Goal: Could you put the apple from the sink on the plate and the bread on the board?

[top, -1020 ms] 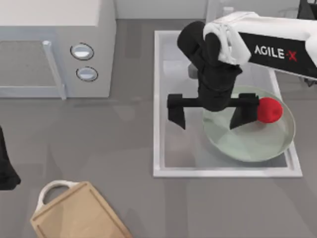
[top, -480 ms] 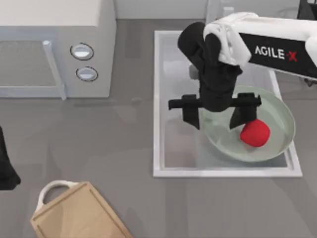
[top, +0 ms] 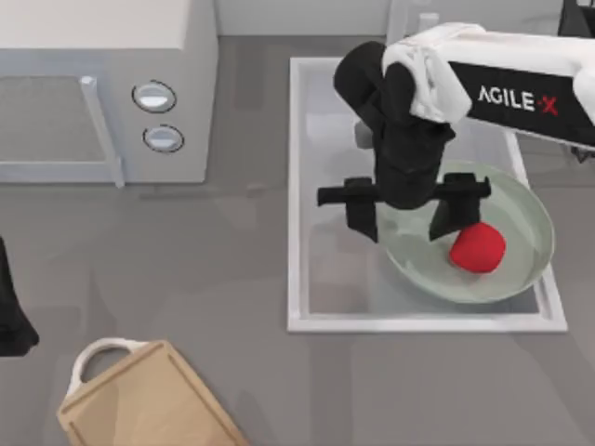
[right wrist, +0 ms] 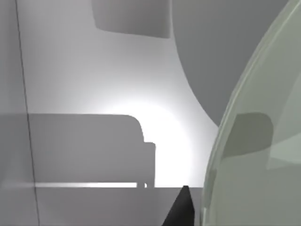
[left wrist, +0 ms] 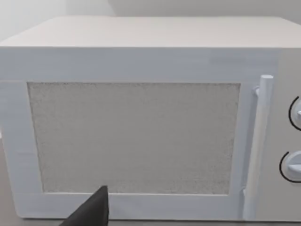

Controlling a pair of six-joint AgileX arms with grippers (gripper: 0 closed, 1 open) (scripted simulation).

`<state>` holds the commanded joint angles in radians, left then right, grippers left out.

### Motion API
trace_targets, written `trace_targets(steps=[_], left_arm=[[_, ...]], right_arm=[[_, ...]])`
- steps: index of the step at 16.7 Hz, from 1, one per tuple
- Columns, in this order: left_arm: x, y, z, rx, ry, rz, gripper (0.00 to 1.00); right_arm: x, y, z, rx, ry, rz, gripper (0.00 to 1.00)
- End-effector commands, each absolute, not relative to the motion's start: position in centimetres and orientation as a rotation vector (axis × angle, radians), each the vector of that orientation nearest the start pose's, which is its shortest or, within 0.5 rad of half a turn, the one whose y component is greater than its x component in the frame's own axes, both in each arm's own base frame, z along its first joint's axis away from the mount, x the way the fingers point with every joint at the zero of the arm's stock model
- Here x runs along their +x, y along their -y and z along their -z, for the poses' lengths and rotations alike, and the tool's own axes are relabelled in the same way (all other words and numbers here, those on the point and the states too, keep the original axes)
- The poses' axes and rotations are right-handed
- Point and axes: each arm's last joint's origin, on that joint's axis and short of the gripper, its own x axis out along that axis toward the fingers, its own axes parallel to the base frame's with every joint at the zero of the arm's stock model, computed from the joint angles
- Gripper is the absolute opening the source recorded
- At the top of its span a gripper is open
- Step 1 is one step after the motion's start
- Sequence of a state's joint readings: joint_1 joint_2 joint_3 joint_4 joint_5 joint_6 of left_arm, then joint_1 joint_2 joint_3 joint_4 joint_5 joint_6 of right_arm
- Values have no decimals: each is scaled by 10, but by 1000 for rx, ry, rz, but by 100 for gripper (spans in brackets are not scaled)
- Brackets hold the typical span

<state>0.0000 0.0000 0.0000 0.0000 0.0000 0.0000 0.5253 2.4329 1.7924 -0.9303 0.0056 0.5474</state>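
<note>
Now apple [top: 478, 249] on plate [top: 535, 209] inside sink [top: 297, 186]; right gripper [top: 406, 212] above, jaws apart, empty; bread unplaced, board [top: 149, 400] bare

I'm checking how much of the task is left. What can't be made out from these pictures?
- Bread: I can't place it; the right gripper and its arm cover part of the sink in the top view.
- Board: cut off by the top view's bottom edge.
- Left gripper: cut off by the left edge; fingers unclear.
</note>
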Motion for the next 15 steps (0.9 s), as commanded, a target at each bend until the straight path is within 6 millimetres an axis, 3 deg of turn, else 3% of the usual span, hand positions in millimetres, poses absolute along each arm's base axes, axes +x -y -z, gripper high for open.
trace_targets(steps=[3,4,7,13,15], left_arm=[[106,1,-160,0,0,0,100],[106,1,-160,0,0,0,100],[106,1,-160,0,0,0,100],[106,1,-160,0,0,0,100],[106,1,-160,0,0,0,100]], right_arm=[[394,-234,-74,8,-1571,8,0],[390,-230,-122,-32,-1502,12,0],[392,-231,-134,-30,-1497,10,0],[392,-231,-204,-36,-1510,16,0],[391,-230,-220,-33,-1503,13,0]])
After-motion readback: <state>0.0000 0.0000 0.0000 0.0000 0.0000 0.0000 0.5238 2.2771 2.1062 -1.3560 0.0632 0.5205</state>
